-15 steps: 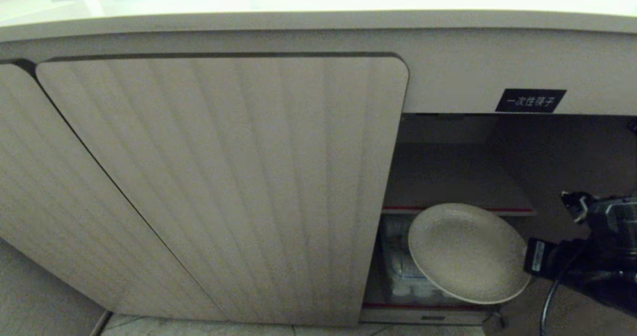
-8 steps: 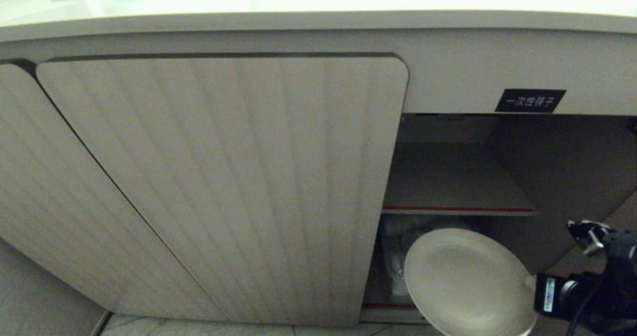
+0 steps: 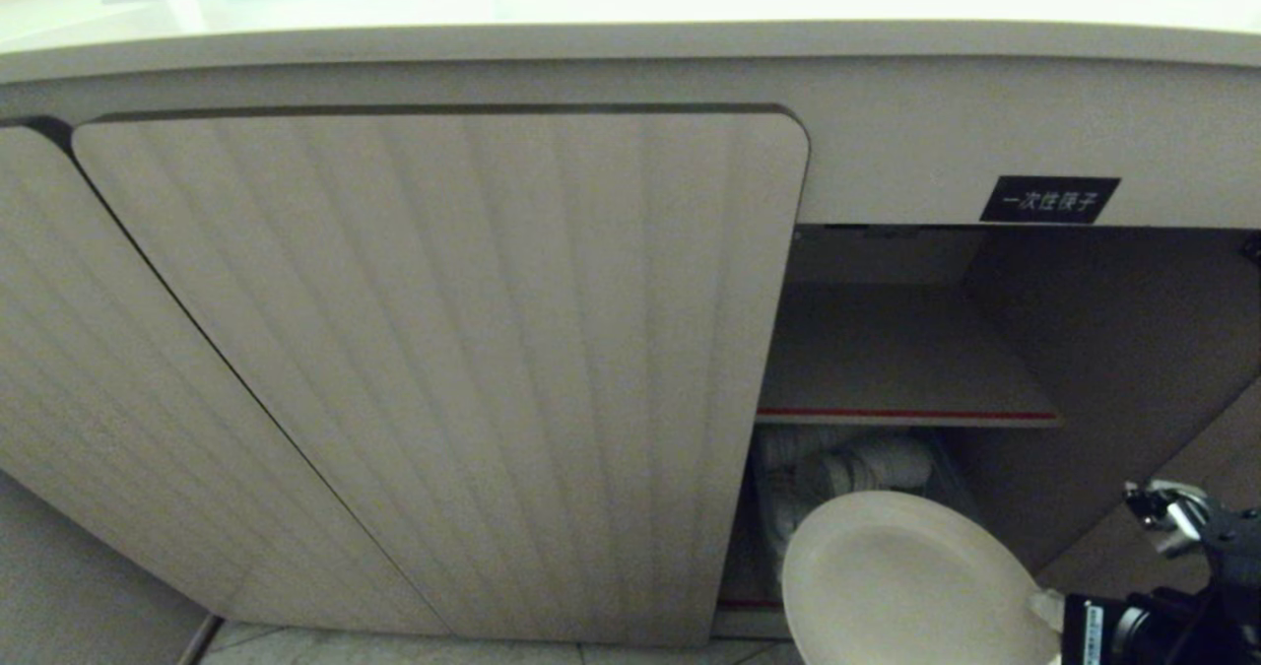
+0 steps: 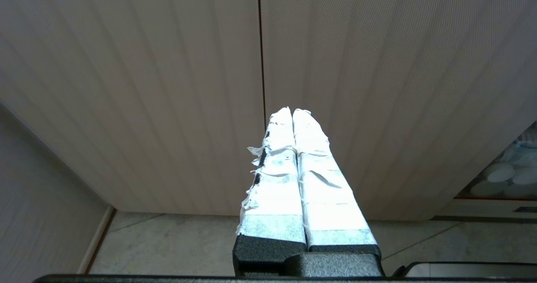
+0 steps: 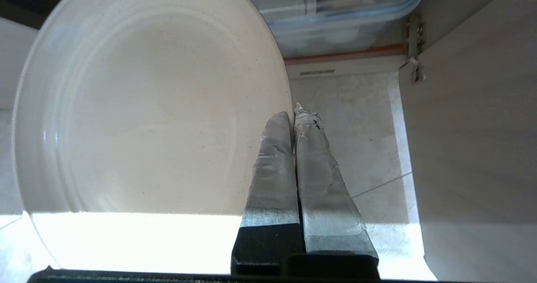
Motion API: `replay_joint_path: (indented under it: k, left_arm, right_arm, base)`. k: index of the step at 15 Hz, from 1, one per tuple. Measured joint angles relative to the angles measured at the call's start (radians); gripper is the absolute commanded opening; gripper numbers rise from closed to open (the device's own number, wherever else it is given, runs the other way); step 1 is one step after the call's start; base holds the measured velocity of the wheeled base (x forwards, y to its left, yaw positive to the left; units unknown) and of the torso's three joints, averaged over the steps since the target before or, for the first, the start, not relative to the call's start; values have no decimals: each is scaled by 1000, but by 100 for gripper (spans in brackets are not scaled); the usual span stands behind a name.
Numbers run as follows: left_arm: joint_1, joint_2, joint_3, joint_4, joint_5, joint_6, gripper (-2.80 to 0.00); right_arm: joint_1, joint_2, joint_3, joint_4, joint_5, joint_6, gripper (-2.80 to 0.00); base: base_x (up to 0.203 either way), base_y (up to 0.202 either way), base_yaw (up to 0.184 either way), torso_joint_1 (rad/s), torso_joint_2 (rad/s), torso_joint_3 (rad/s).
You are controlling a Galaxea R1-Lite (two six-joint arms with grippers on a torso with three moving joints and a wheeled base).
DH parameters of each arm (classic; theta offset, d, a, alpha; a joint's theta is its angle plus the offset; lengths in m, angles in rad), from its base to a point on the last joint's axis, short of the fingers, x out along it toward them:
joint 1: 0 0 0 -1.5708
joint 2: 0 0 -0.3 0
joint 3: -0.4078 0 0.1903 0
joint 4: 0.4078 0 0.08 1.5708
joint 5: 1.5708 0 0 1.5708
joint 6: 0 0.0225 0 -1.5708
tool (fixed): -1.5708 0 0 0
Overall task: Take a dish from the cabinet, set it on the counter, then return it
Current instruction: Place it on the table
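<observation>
- Right gripper [image 5: 292, 114], taped fingers pinched tight on the rim of the round, shallow cream-white dish [image 5: 138, 107], with the plate cantilevered out to one side of the tips.
- My read: lift it level, slowly, well clear of the ribbed beige cabinet [image 3: 443, 350] door edge, up toward the pale beige counter [image 3: 591, 5].
- The dish hangs outside the open compartment, in front of the clear plastic tub [image 5: 335, 19] beyond the fingertips.
- Plain, smooth, low raised rim, probably slippery.
- Left gripper [image 4: 292, 112] idle, fingers together, empty.
</observation>
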Motion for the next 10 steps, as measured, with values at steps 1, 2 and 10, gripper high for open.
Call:
replay_joint_path:
  k: [1,2,10]
  left_arm:
    - [0,0,0,0,0,0,-280]
    - [0,0,0,0,0,0,-280]
    - [0,0,0,0,0,0,-280]
  right_arm:
    - [5,-1,5,-1,1,8,-280]
    - [7,-3,7,0,1,10,-280]
    - [48,-73,78,13,3,6,-280]
  base:
    - [0,0,0,0,0,0]
    - [0,0,0,0,0,0]
    - [0,0,0,0,0,0]
